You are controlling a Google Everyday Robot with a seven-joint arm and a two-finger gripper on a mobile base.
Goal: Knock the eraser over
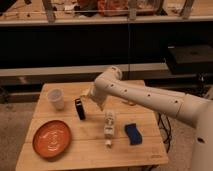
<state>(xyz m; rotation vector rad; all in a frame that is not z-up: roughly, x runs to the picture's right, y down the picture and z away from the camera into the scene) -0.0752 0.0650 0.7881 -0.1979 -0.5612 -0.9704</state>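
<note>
The eraser (80, 108), a small black slab, stands upright but leaning slightly on the wooden table (90, 150), right of the clear plastic cup (56, 98). My gripper (86, 98) is at the end of the white arm, well above and to the right of the eraser's top, not touching it. The arm's wrist hides most of the gripper.
An orange plate (51, 138) lies at the front left. A white box-shaped bottle (109, 127) lies in the middle, and a blue wavy-edged pad (133, 133) lies right of it. Dark shelves stand behind the table.
</note>
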